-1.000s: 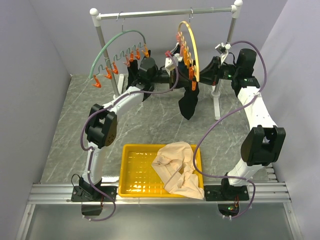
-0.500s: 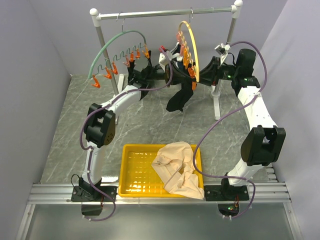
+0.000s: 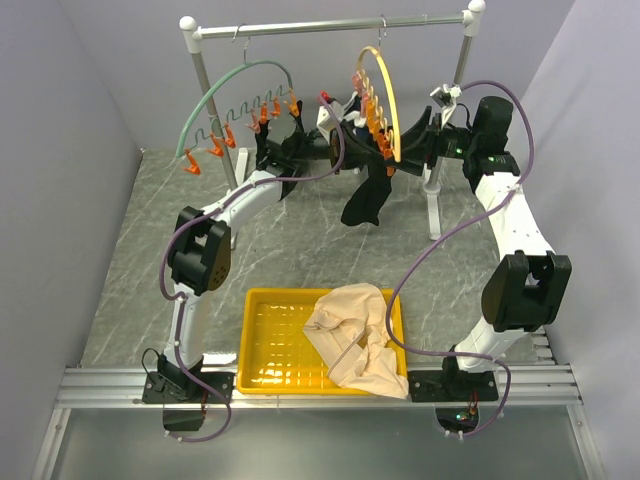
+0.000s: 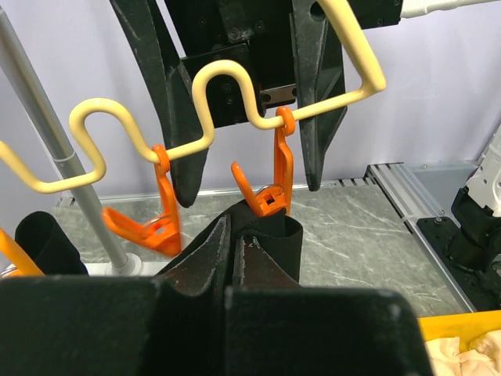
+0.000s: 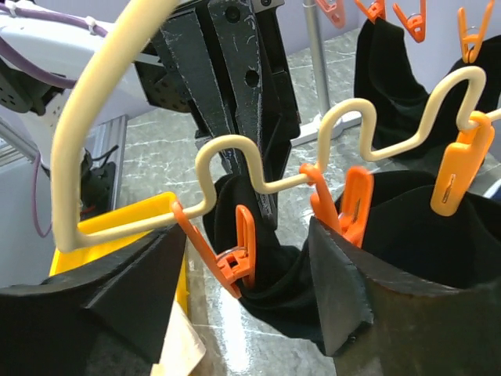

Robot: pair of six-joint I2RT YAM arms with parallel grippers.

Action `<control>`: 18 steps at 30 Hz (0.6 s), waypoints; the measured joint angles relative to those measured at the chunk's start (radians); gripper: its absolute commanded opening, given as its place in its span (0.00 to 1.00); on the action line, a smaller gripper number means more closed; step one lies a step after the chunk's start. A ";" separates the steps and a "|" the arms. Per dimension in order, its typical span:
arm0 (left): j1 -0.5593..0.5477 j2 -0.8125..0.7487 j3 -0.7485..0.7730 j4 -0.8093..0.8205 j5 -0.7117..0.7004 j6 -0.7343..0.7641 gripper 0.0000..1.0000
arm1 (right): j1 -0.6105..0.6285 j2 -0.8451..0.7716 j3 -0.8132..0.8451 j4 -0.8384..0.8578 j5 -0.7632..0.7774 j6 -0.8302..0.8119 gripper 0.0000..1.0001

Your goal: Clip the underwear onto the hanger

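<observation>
**Pinning the black underwear to the yellow hanger**

Starting at the left, the green hanger (image 3: pixel 245 65) hangs from the rail (image 3: pixel 300 26), black cloth in some of its clips. Beside it the left claw (image 4: pixel 232 239) is raised to clip height, its fingers pressed together on a fold of the underwear (image 4: pixel 286 235). Judging by the pose, it holds the cloth up so the edge sits level with the clip row and does not sag away.

The underwear is plain black soft fabric, bunched at the top where it is held. It hangs under the lower end of the hanger (image 5: pixel 78 133), well above the desk (image 3: pixel 150 260). One orange clip (image 4: pixel 275 176) on the wavy wire appears to bite its upper edge. In the right wrist view more cloth lies by further clips, though I cannot tell whether those grip it. From above, the garment dangles as a limp, narrow, dark shape with one point trailing downward.

At the right, the right claw (image 5: pixel 244 235) faces the hanger from the other side. Its fingers are spread wide to either side of the clips and touch none that I can see, having just opened to let go of the clip they squeezed.
</observation>
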 measured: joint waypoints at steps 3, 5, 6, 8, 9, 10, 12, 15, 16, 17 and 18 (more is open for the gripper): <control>0.000 0.000 -0.003 0.000 0.000 0.000 0.00 | 0.000 0.000 0.000 0.001 0.004 0.003 0.75; 0.000 0.000 -0.007 -0.002 0.000 0.002 0.00 | 0.000 0.000 0.000 0.001 0.005 0.003 0.75; 0.000 0.000 -0.010 -0.004 0.000 0.005 0.00 | 0.000 0.000 0.000 0.001 0.006 0.003 0.75; 0.000 0.000 -0.015 -0.014 0.000 0.013 0.01 | 0.000 0.000 -0.001 0.001 0.007 0.006 0.76; 0.000 0.000 -0.020 -0.018 -0.001 0.019 0.02 | 0.000 0.000 -0.002 0.001 0.008 0.006 0.77; 0.000 0.000 -0.029 -0.022 -0.002 0.030 0.06 | 0.000 0.000 -0.003 0.001 0.008 0.006 0.78; 0.000 -0.003 -0.058 -0.032 -0.005 0.055 0.16 | 0.000 0.000 -0.005 0.000 0.009 0.006 0.79; 0.000 -0.021 -0.134 -0.075 -0.013 0.098 0.30 | 0.000 -0.002 -0.008 -0.002 0.011 0.003 0.81; 0.000 -0.027 -0.156 -0.089 -0.015 0.115 0.34 | 0.000 -0.003 -0.012 -0.004 0.011 0.000 0.82; 0.000 -0.034 -0.176 -0.103 -0.020 0.126 0.38 | 0.000 -0.007 -0.017 -0.009 0.012 -0.005 0.82; 0.000 -0.047 -0.200 -0.121 -0.021 0.143 0.44 | 0.000 -0.012 -0.023 -0.022 0.013 -0.012 0.82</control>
